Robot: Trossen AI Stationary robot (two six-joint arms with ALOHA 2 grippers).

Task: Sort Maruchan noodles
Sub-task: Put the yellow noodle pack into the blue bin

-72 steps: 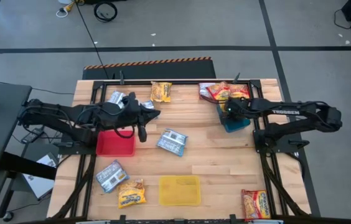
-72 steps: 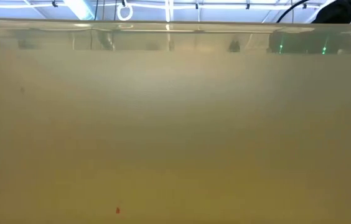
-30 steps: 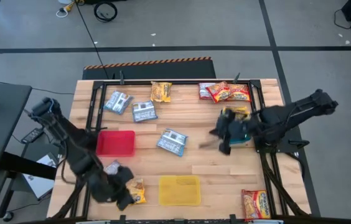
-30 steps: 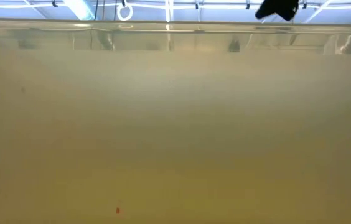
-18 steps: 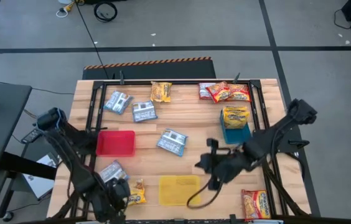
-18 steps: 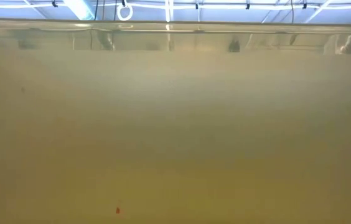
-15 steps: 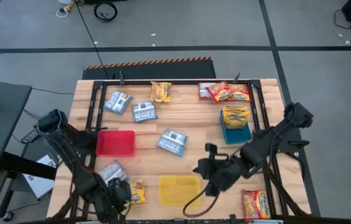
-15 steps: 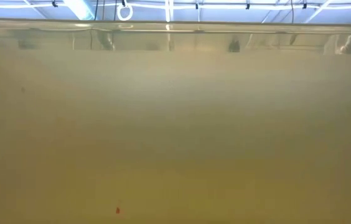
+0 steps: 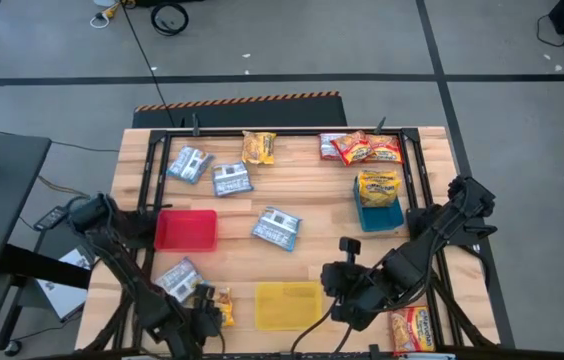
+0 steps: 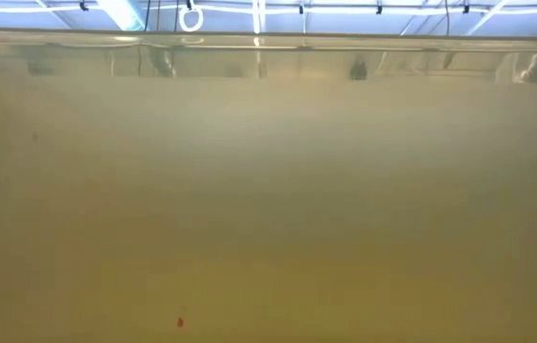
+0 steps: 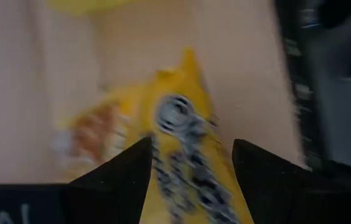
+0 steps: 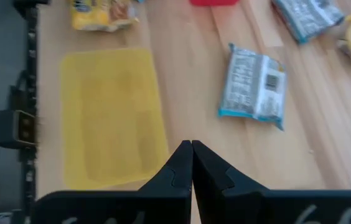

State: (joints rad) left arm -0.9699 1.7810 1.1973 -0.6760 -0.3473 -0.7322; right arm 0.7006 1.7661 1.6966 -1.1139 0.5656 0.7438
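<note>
Left end effector [image 11: 188, 163], fingers spread, hovers over a yellow packet [image 11: 182, 155] at the bench's [image 9: 312, 185] near edge. Right end effector [image 12: 191, 163] (fingers pressed together, empty) hangs beside the yellow tray [image 9: 288, 305].

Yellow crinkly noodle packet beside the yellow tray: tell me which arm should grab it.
Left. The left gripper hangs right at the yellow crinkly plastic noodle packet, which fills its wrist view between open jaws. The right gripper, jaws shut, sits on the right side of the flat yellow tray.
</note>
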